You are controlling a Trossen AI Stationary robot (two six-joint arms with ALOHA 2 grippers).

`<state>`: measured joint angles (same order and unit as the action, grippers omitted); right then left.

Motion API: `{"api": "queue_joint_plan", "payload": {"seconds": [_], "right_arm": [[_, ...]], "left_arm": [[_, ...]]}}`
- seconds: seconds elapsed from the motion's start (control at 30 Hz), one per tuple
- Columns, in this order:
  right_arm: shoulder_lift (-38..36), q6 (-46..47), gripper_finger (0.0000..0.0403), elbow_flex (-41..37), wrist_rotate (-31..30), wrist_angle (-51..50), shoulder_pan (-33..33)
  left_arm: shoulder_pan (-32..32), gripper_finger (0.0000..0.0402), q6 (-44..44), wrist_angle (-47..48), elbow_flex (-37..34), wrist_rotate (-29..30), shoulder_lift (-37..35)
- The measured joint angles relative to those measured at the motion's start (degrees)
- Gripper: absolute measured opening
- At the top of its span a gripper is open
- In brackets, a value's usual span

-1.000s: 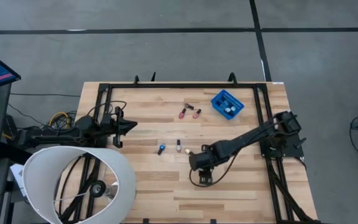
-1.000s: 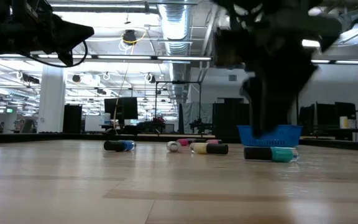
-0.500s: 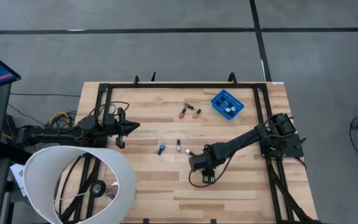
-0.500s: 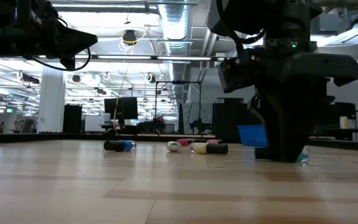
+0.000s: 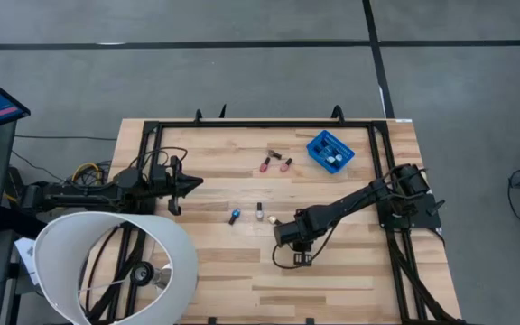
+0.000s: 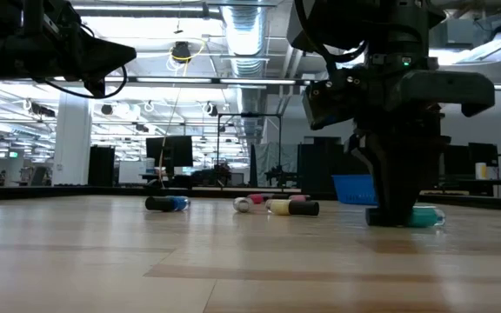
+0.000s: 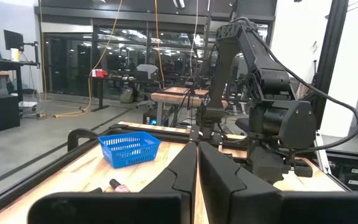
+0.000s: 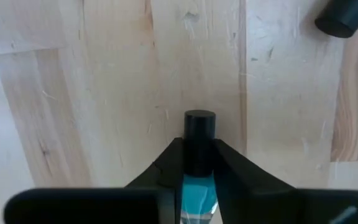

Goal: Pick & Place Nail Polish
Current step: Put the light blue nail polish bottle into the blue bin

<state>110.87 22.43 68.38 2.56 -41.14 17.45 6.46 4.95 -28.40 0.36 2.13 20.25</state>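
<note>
Beside teal bottle (image 8: 199, 186): black cap (image 8: 343, 17), bare wood table (image 8: 104, 93)

teal bottle (image 8: 199, 193): dark cap, teal glass, lying flat on the wood, clamped between two dark fingers; sits right of centre in the low view (image 6: 424, 216).
blue bottle (image 5: 234, 217): dark cap, on its side, left of centre in the high view.
pale bottle (image 5: 260, 211): dark cap, just right of the blue one.
pink and red pair (image 5: 276, 164): lying side by side, upper middle of the high view.
capped bottles (image 5: 333, 155): pale caps, upper right, inside a blue container.
</note>
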Motion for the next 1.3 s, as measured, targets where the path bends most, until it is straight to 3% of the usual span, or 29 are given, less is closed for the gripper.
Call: {"api": "queue_joint_plan", "payload": {"seconds": [0.33,0.77,0.87,1.03,1.2,1.3], "right_arm": [[-1.52,-2.38,0.005,-0.33,0.51,-0.47,-2.2],[-2.88,-7.54,0.005,-0.37,-0.02,-3.26,-3.56],[-3.98,-8.86,0.005,-0.36,0.0,-4.1,-4.29],[-6.52,-11.0,0.0051,-0.33,-1.38,-4.62,-7.16],[-12.54,-13.88,0.0051,-0.31,-2.98,-6.08,-12.17],[-17.76,-14.89,0.0051,-0.28,-3.57,-6.97,-16.31]], "left_arm": [[0.02,0.0011,-0.02,-0.02,0.0,0.0,-1.33],[0.02,0.0011,-0.02,0.01,-0.01,0.01,-20.08],[-0.02,0.0011,-0.02,-0.66,-0.02,0.0,-20.22],[-0.86,0.0011,-0.02,9.95,-0.02,0.01,-20.24],[-2.17,0.0011,-0.01,26.8,-0.02,-0.01,-20.26],[-2.92,0.0011,-0.05,27.36,0.01,-0.91,-20.27]]}}
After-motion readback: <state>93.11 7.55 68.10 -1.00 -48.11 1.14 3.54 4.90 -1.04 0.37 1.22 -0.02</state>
